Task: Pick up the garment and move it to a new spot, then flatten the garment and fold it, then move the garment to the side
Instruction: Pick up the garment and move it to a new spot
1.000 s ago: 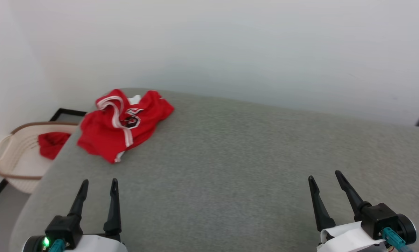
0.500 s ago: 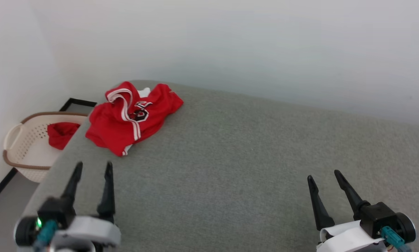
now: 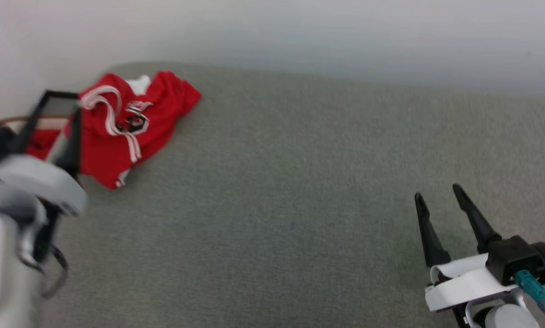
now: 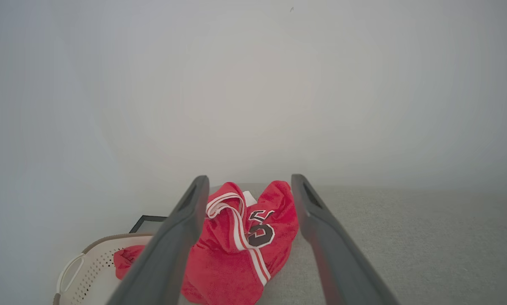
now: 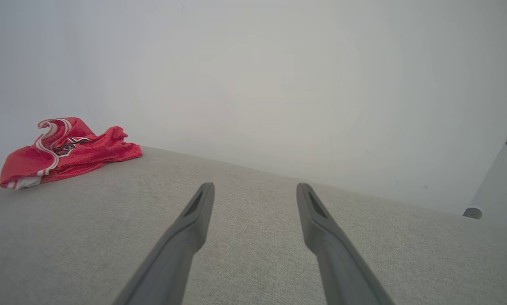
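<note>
The garment [image 3: 131, 123] is a red jersey with white striped trim and black lettering, lying crumpled at the far left corner of the grey padded surface [image 3: 277, 182]. My left gripper [image 3: 60, 102] is blurred at the left edge, raised just in front of the garment's near left side, open and apart from it. In the left wrist view the garment [image 4: 245, 250] lies ahead between the open left gripper [image 4: 249, 180] fingers. My right gripper [image 3: 437, 191] hovers open over the near right of the surface, far from the garment [image 5: 62, 148]. The right gripper [image 5: 255, 186] holds nothing.
A beige perforated basket [image 4: 88, 267] with a plain red cloth [image 4: 128, 262] in it stands on the floor past the surface's left edge. A pale wall [image 3: 299, 32] runs behind the surface. Bare grey surface stretches between the two grippers.
The head camera has shifted, so the whole picture moved. My left arm has risen and swung forward toward the garment and now shows blurred. The right gripper stays open at the lower right.
</note>
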